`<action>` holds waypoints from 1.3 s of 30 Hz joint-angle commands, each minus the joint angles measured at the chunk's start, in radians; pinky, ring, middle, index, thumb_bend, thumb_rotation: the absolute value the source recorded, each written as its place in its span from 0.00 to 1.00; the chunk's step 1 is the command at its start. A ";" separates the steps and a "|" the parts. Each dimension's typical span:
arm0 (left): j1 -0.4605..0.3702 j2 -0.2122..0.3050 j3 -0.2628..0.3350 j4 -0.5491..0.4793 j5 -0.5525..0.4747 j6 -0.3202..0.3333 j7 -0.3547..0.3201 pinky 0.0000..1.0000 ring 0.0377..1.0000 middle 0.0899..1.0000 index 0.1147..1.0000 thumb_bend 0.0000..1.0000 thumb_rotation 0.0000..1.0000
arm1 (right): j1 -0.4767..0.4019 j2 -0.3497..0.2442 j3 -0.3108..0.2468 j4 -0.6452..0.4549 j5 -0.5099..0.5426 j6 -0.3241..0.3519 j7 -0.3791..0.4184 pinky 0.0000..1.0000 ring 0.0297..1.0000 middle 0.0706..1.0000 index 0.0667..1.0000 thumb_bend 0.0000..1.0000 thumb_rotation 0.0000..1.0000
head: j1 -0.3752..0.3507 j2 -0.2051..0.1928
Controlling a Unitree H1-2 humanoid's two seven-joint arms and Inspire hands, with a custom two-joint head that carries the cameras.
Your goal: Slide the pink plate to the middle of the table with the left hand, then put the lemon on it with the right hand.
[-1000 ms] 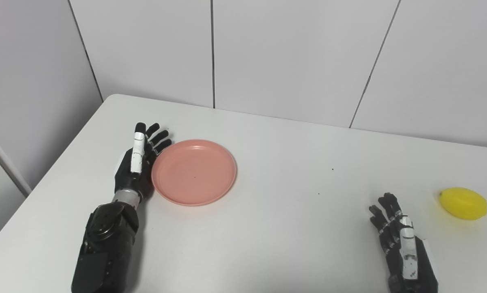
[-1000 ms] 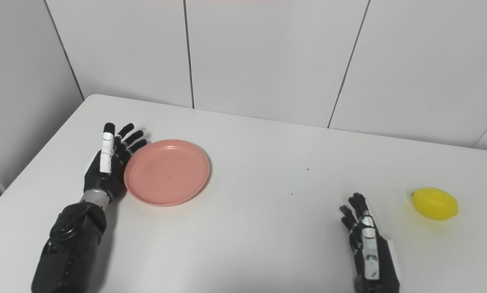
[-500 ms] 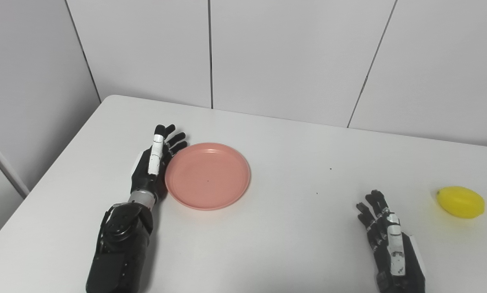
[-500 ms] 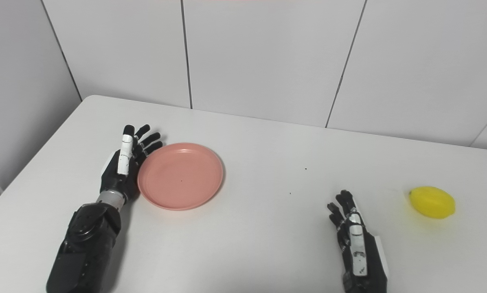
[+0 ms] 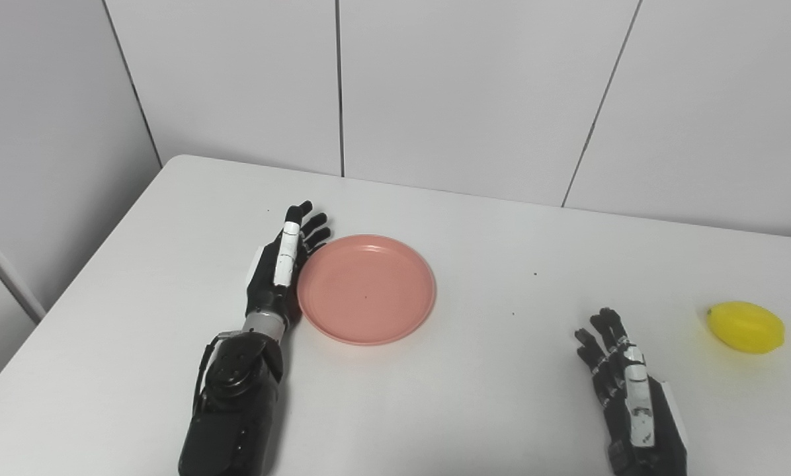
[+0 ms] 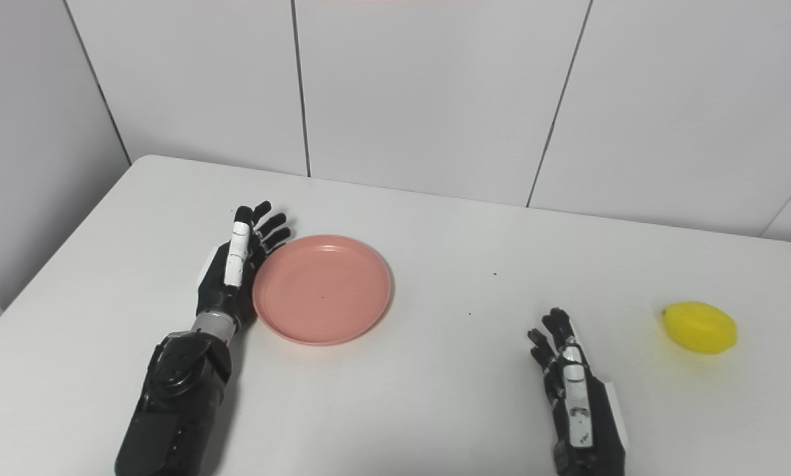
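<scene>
Two robot hands spread | left robot hand (image 5: pixel 278 274) touching pink plate (image 5: pixel 366 289) | right robot hand (image 5: pixel 630 403) near lemon (image 5: pixel 745 326)

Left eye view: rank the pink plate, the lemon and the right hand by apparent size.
1. Pink plate.
2. Right hand, though it is nearer the camera and cut by the frame edge.
3. Lemon.

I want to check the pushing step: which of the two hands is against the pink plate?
The left hand, open, edge-on at the pink plate rim; the right hand rests apart.
</scene>
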 commanded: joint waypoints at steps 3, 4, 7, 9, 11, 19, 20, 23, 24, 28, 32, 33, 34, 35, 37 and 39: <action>0.003 -0.028 -0.009 0.029 0.017 0.023 0.017 0.83 0.86 0.87 0.90 0.89 0.91 | 0.007 0.009 0.008 -0.001 -0.007 0.019 0.002 0.95 0.91 0.95 0.94 0.78 0.96 | -0.002 0.004; 0.002 -0.032 -0.009 0.030 0.019 0.024 0.017 0.83 0.86 0.87 0.90 0.90 0.91 | 0.007 0.010 0.008 -0.001 -0.009 0.018 0.001 0.95 0.90 0.95 0.94 0.78 0.96 | -0.002 0.004; -0.001 -0.041 -0.008 0.033 0.018 0.027 0.016 0.82 0.85 0.86 0.89 0.90 0.91 | 0.007 0.012 0.011 -0.003 -0.014 0.019 -0.002 0.95 0.91 0.95 0.94 0.78 0.96 | -0.005 0.005; -0.002 -0.047 -0.008 0.034 0.016 0.030 0.015 0.82 0.85 0.86 0.89 0.90 0.91 | 0.007 0.015 0.012 -0.004 -0.015 0.019 -0.002 0.95 0.90 0.94 0.94 0.78 0.96 | -0.006 0.006; -0.004 -0.051 -0.011 0.040 0.014 0.026 0.008 0.82 0.85 0.85 0.90 0.90 0.91 | 0.007 0.018 0.012 -0.007 -0.016 0.020 0.000 0.94 0.90 0.94 0.93 0.78 0.96 | -0.009 0.008; -0.012 -0.062 -0.033 0.054 0.009 0.012 -0.018 0.82 0.84 0.86 0.87 0.90 0.88 | 0.008 0.027 0.018 -0.018 -0.020 0.032 -0.001 0.94 0.90 0.94 0.94 0.78 0.96 | -0.020 0.013; -0.013 -0.063 -0.037 0.054 0.013 0.012 -0.018 0.82 0.84 0.86 0.87 0.89 0.89 | 0.008 0.028 0.018 -0.020 -0.022 0.034 -0.002 0.94 0.90 0.94 0.94 0.77 0.96 | -0.020 0.013; -0.020 -0.072 -0.052 0.049 0.019 0.021 -0.012 0.82 0.84 0.86 0.88 0.89 0.90 | 0.006 0.031 0.022 -0.023 -0.030 0.040 -0.006 0.94 0.91 0.94 0.94 0.77 0.96 | -0.026 0.014; -0.021 -0.076 -0.056 0.049 0.017 0.021 -0.011 0.83 0.85 0.86 0.89 0.89 0.90 | 0.006 0.032 0.023 -0.022 -0.032 0.040 -0.007 0.94 0.90 0.94 0.94 0.78 0.96 | -0.028 0.013; -0.022 -0.096 -0.058 0.036 0.000 0.040 -0.011 0.89 0.89 0.89 0.91 0.88 0.89 | 0.005 0.038 0.024 -0.020 -0.035 0.040 -0.009 0.93 0.90 0.94 0.93 0.78 0.95 | -0.036 0.017; -0.022 -0.113 -0.062 0.029 0.004 0.048 -0.009 0.92 0.91 0.90 0.92 0.87 0.91 | 0.005 0.044 0.024 -0.027 -0.038 0.050 -0.013 0.93 0.90 0.94 0.93 0.80 0.94 | -0.042 0.020; -0.021 -0.117 -0.062 0.026 0.006 0.051 -0.006 0.92 0.91 0.90 0.92 0.87 0.91 | 0.005 0.045 0.024 -0.028 -0.038 0.052 -0.013 0.93 0.90 0.94 0.93 0.79 0.94 | -0.042 0.020; -0.020 -0.123 -0.062 0.022 0.008 0.052 -0.001 0.92 0.91 0.90 0.92 0.87 0.91 | 0.005 0.048 0.025 -0.030 -0.040 0.054 -0.015 0.93 0.90 0.94 0.93 0.79 0.94 | -0.049 0.022; -0.020 -0.126 -0.062 0.020 0.009 0.053 0.002 0.92 0.91 0.90 0.91 0.87 0.91 | 0.005 0.049 0.025 -0.032 -0.041 0.056 -0.016 0.92 0.90 0.94 0.93 0.79 0.93 | -0.049 0.022; -0.018 -0.134 -0.063 0.016 0.009 0.051 0.004 0.93 0.91 0.90 0.91 0.87 0.90 | 0.006 0.052 0.027 -0.036 -0.047 0.060 -0.018 0.92 0.90 0.94 0.93 0.79 0.93 | -0.059 0.026; -0.015 -0.142 -0.068 0.022 0.015 0.035 0.005 0.93 0.91 0.90 0.91 0.86 0.90 | 0.005 0.054 0.029 -0.031 -0.051 0.054 -0.018 0.92 0.90 0.94 0.93 0.79 0.93 | -0.070 0.030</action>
